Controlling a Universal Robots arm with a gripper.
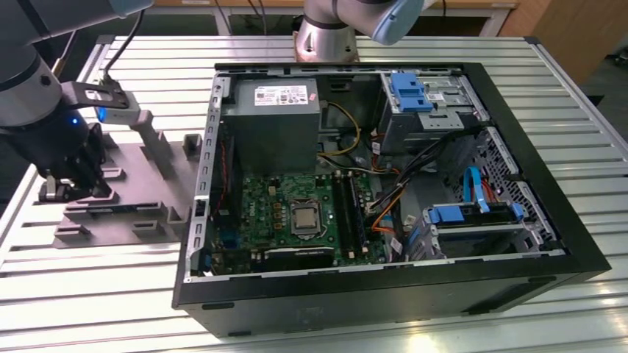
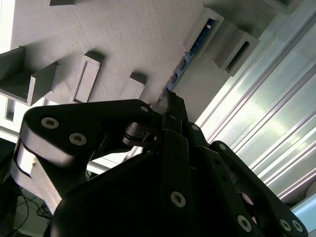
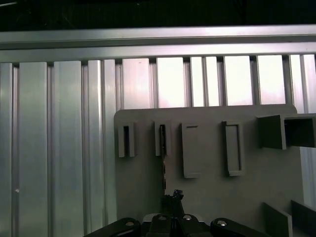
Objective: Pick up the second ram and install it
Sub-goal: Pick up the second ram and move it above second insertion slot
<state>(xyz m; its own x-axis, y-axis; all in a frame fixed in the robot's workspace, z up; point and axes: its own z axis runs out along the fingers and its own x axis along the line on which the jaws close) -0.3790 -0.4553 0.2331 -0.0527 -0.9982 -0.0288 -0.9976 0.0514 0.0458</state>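
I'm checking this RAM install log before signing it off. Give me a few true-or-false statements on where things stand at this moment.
1. The gripper is at the grey holder, outside the computer case. True.
2. The second ram already sits in a motherboard slot. False: it stands on edge in the grey holder.
3. The computer case lies open, with its motherboard showing. True.
4. The gripper is wide open, well away from the ram. False: in the second wrist view it is shut beside the second ram.
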